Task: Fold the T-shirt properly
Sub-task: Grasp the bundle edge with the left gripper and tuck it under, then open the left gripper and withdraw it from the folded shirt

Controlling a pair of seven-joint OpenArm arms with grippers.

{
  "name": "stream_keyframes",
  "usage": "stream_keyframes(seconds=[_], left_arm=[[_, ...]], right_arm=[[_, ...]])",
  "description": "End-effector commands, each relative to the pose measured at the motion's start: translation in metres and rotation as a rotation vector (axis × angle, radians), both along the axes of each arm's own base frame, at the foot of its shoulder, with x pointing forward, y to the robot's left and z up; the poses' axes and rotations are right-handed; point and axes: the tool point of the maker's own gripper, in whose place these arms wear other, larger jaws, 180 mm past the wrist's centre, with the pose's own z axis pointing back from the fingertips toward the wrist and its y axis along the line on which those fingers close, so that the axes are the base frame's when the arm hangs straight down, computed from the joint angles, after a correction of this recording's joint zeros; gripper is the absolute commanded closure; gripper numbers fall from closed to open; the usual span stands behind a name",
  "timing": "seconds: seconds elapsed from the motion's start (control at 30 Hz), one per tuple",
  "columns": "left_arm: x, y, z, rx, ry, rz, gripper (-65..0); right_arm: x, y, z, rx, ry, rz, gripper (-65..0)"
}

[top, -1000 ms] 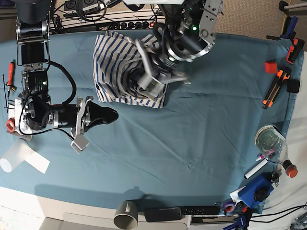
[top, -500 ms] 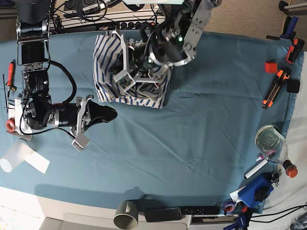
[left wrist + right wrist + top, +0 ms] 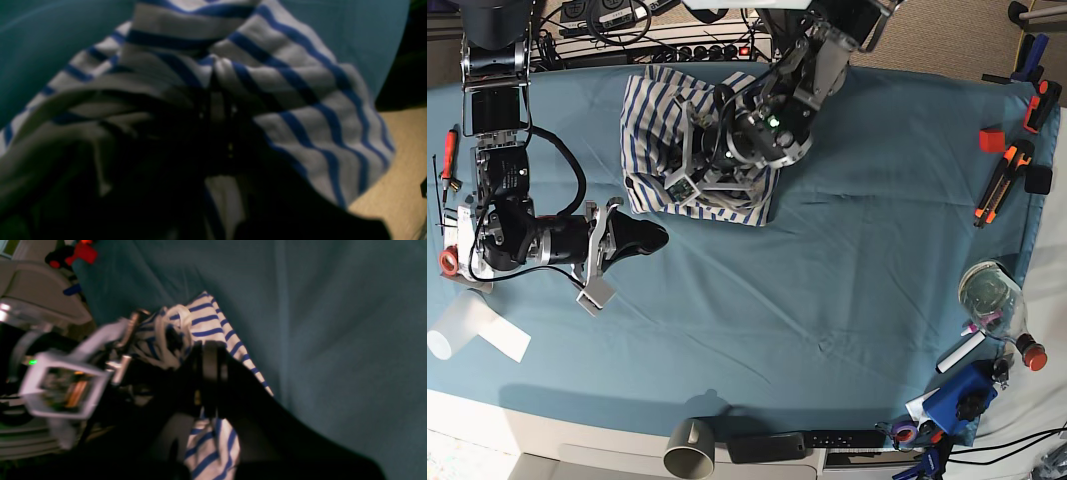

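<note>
One striped T-shirt (image 3: 659,128) lies on one teal table cloth (image 3: 827,290). Two robot arms are in view. Along the table's edges sit one grey cup (image 3: 691,449), one clear jar (image 3: 992,293) and one white paper roll (image 3: 457,330).

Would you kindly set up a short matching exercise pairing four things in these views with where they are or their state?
Things:
1. T-shirt
2. left gripper
3. right gripper
4. grey cup

Descriptions:
A. shut on striped cloth
B. at the table's near edge
C. shut, holding nothing
D. bunched at the far side of the teal table cloth

Pairs: 1-D, 2-A, 3-C, 4-B
</note>
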Motion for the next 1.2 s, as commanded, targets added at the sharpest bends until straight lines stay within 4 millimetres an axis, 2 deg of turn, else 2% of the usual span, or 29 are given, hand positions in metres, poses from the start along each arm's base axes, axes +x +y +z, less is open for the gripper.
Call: stream_keyframes(seconds=[0.0, 0.07, 0.13, 0.3, 0.4, 0.53, 0.67, 0.77, 1.0, 1.07, 1.17], left_arm=[[-0.006, 0.007, -0.018, 0.080, 0.039, -0.010, 0.0], [-0.008, 0.008, -0.024, 0.091, 0.052, -0.011, 0.0], [0.002, 0.010, -0.016, 0.083, 0.038, 0.036, 0.0], [0.028, 0.014, 0.025, 0.053, -0.057, 0.090, 0.0], [0.035, 0.016, 0.046, 0.044, -0.102, 0.098, 0.0], [0.037, 0.016, 0.059, 0.018, -0.133, 0.104, 0.0], [0.044, 0.024, 0.057, 0.072, -0.176, 0.118, 0.0], [0.045, 0.028, 0.045, 0.094, -0.174, 0.117, 0.0], [0.041, 0.047, -0.010, 0.235, -0.112, 0.121, 0.0], [0.042, 0.051, -0.013, 0.258, -0.104, 0.141, 0.0], [0.053, 0.055, -0.005, 0.255, -0.119, 0.191, 0.0]], right_arm=[[0.009, -0.002, 0.018, 0.020, -0.055, -0.003, 0.0], [0.009, -0.002, 0.018, 0.021, -0.055, -0.003, 0.0], [0.009, -0.002, 0.018, 0.020, -0.055, -0.003, 0.0], [0.009, -0.002, 0.018, 0.020, -0.055, -0.003, 0.0], [0.009, -0.002, 0.018, 0.020, -0.055, -0.003, 0.0], [0.009, -0.002, 0.018, 0.020, -0.055, -0.003, 0.0], [0.009, -0.002, 0.018, 0.016, -0.055, -0.004, 0.0], [0.009, -0.003, 0.017, 0.012, -0.055, -0.004, 0.0], [0.009, -0.003, 0.017, 0.013, -0.055, -0.004, 0.0], [0.009, -0.003, 0.017, 0.013, -0.055, -0.004, 0.0], [0.009, -0.003, 0.018, 0.013, -0.056, -0.005, 0.0]])
